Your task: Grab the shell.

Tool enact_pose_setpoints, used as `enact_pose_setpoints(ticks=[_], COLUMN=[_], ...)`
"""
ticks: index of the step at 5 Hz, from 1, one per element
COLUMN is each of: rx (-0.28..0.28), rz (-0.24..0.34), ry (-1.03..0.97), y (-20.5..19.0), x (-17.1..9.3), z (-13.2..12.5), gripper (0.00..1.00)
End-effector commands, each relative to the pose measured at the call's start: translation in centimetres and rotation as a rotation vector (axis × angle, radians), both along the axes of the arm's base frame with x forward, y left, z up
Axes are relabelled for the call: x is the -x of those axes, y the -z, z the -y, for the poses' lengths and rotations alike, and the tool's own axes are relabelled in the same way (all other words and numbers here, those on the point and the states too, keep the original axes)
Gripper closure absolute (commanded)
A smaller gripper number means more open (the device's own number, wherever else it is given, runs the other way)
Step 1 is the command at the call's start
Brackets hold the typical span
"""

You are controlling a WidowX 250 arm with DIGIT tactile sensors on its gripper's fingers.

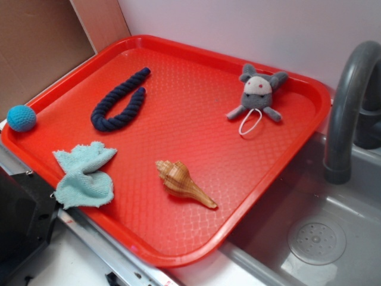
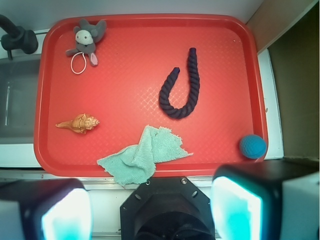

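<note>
One shell (image 2: 78, 123) lies left, well beyond the spread pincer (image 2: 150, 210).

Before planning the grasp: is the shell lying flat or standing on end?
Lying flat on its side on the red tray: the shell rests lengthwise, pointed tail along the surface.

The tray (image 1: 178, 59) looks like red plastic, its floor embossed with a fine diamond texture and slightly glossy, its rim smooth. The shell (image 1: 181, 182) is hard, ribbed and faintly shiny. The rope (image 1: 116, 101) is dark twisted cord, matt. The cloth (image 1: 83, 176) is pale green terry, fuzzy and rough. The toy mouse (image 1: 257, 95) is soft grey knit fabric. The ball (image 1: 21, 118) is blue crocheted yarn. The faucet (image 1: 348, 101) and sink (image 1: 333, 202) look like smooth grey plastic.
</note>
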State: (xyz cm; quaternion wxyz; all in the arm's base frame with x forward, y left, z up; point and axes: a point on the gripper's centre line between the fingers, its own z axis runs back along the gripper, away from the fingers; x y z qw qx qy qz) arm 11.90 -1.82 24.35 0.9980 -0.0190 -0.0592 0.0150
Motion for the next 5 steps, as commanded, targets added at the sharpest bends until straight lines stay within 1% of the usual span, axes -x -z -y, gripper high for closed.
enact_pose_setpoints(ticks=[1,2,3,4,5], rx=[0.000,-0.022,-0.041,-0.041,-0.040], rz=[0.000,0.023,0.062,0.050,0.034], ry=[0.000,0.208,0.458,0.708,0.959], y=[0.0,0.2,1.0,2.8,5.9], x=[0.0,-1.7,-4.3,-7.4,-9.5], z=[0.0,0.6,2.8,6.5,10.0], gripper=[0.00,0.00,0.00,0.00,0.00])
